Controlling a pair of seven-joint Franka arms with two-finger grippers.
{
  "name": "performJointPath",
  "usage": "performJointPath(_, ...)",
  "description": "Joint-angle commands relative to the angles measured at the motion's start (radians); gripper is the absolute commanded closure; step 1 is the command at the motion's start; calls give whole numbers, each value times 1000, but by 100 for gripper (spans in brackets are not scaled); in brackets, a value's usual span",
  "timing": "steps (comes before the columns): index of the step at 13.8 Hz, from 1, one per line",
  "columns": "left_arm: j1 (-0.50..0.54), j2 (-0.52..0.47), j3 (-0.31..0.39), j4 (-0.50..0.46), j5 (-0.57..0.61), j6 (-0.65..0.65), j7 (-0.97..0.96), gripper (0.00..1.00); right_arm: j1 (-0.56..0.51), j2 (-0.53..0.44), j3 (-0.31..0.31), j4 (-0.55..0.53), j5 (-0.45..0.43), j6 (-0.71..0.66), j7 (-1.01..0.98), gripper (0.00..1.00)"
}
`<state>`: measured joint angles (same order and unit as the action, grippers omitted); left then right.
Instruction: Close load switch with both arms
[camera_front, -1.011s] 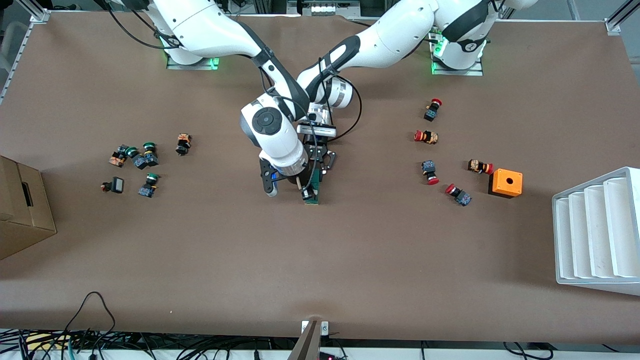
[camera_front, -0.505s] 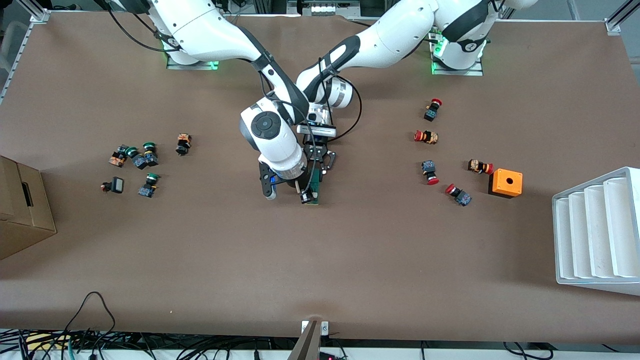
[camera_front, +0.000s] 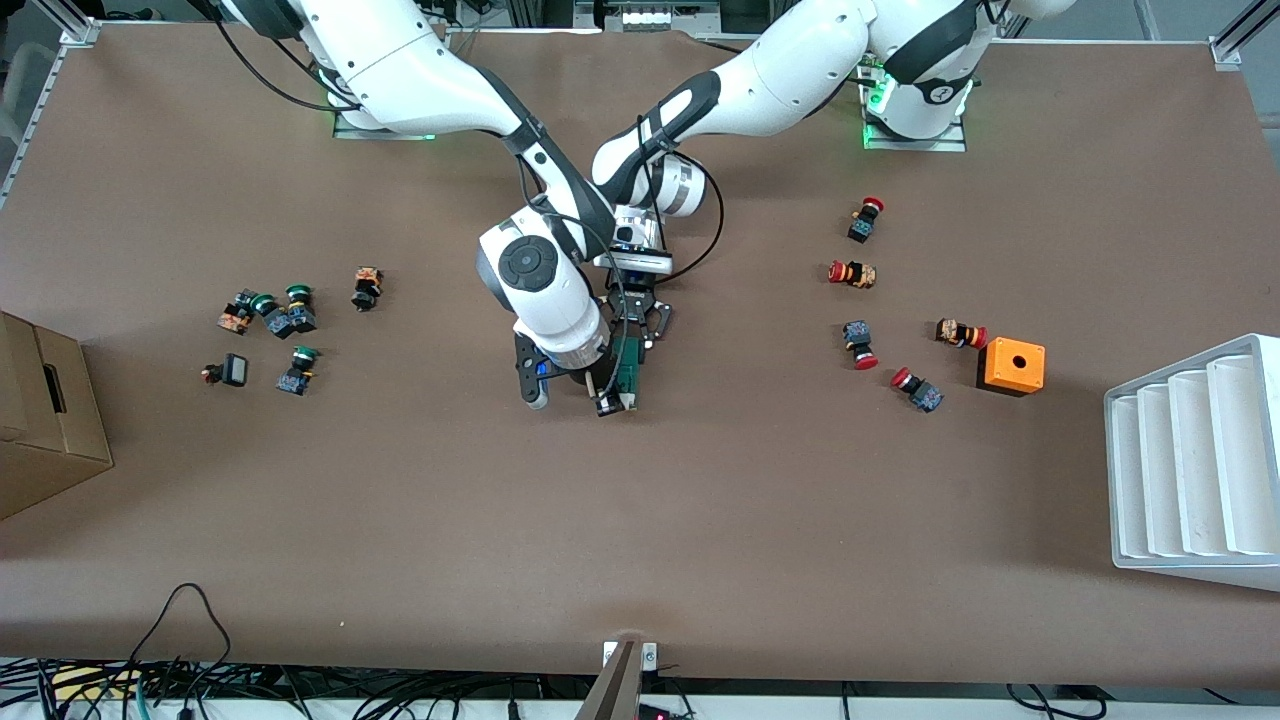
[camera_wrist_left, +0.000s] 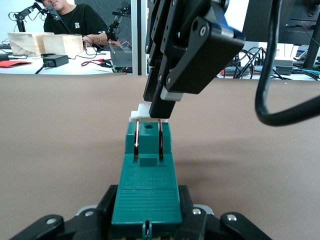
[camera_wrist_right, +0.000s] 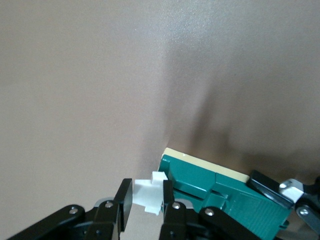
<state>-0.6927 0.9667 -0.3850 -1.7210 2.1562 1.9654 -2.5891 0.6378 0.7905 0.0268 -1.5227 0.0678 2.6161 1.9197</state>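
Observation:
The load switch (camera_front: 627, 372), a narrow dark-green block with a white tab, is in the middle of the table. My left gripper (camera_front: 637, 335) is shut on its end farther from the front camera. In the left wrist view the green body (camera_wrist_left: 147, 170) sits between my black fingers (camera_wrist_left: 107, 202). My right gripper (camera_front: 608, 398) is at the switch's nearer end. In the right wrist view it (camera_wrist_right: 146, 200) is closed around the white tab (camera_wrist_right: 149, 196), with the green body (camera_wrist_right: 210, 187) beside it. The right gripper also shows in the left wrist view (camera_wrist_left: 159, 100), on the tab (camera_wrist_left: 140, 111).
Several red-capped push buttons (camera_front: 860, 343) and an orange box with a hole (camera_front: 1011, 365) lie toward the left arm's end. A white slotted tray (camera_front: 1195, 460) stands past them. Green-capped buttons (camera_front: 298, 310) and a cardboard box (camera_front: 45, 420) lie toward the right arm's end.
The right arm's wrist has shifted slightly toward the front camera, and the switch's nearer end has moved a little with it. The left gripper has kept its hold.

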Motion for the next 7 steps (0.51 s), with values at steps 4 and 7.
performJointPath(4, -7, 37, 18, 40, 27, 24, -23, 46, -6, 29, 2, 23, -20, 1, -1, 68)
performJointPath(7, -7, 35, 18, 40, 27, 24, -23, 46, -23, 7, 2, 23, -19, -17, -17, 45)
